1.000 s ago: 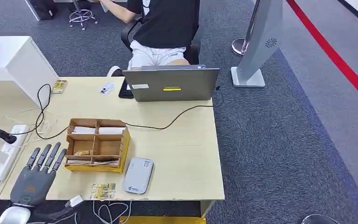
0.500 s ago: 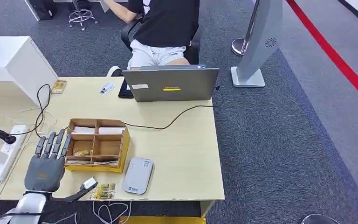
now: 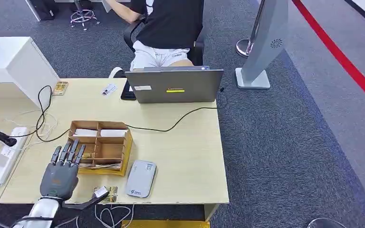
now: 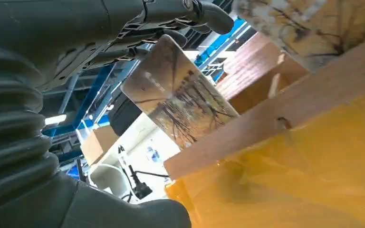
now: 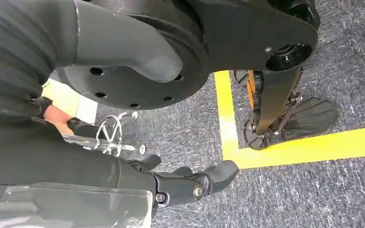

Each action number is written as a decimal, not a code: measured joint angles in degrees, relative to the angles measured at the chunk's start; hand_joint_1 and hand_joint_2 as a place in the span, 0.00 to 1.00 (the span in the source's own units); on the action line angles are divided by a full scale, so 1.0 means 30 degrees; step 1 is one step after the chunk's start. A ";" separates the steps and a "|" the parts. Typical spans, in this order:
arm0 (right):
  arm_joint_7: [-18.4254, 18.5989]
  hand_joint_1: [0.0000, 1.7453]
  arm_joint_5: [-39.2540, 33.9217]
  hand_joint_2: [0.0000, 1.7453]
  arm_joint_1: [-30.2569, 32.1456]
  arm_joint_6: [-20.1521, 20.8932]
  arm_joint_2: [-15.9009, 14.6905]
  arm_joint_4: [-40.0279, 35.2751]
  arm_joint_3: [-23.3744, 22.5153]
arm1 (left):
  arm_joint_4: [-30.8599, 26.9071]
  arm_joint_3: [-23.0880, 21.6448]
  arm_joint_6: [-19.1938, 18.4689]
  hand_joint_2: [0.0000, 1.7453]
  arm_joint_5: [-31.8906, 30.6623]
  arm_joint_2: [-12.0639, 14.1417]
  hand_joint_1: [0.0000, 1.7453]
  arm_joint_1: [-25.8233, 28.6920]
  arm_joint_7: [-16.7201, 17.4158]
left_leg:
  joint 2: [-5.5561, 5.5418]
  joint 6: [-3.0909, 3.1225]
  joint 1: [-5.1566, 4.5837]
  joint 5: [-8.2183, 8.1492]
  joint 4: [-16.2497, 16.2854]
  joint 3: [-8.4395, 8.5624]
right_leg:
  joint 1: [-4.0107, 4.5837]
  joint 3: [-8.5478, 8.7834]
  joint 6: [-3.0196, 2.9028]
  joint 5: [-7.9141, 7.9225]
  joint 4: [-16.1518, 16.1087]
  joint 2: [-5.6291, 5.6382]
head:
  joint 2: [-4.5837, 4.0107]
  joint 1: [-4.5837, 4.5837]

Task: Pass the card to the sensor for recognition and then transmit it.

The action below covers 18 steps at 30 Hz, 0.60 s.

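While the card reader waits, the left hand (image 3: 59,178) is poised at the wooden tray.
Fingers are held straight and close together, reaching over the tray (image 3: 100,153) wall, thumb spread wide; nothing is pinched. A card (image 4: 178,97) is seen standing in the tray just beyond the fingertips, long axis tilted. The sensor (image 3: 140,178) lies beside the hand on the desk (image 3: 190,156), thumb side. The right hand (image 5: 190,183) is hung low, fingers loosely apart.
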 joint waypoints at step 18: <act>0.0058 0.00 0.0328 1.00 0.0012 0.0000 0.0000 0.0000 -0.0342 | -0.0305 0.1748 -0.0073 1.00 0.0000 -0.0808 0.00 0.0046 -0.0589 | 0.0000 0.0000 0.0001 0.0000 -0.0001 -0.0001 | 0.0001 0.0002 0.0000 0.0000 0.0000 0.0000 | 0.0000 0.0000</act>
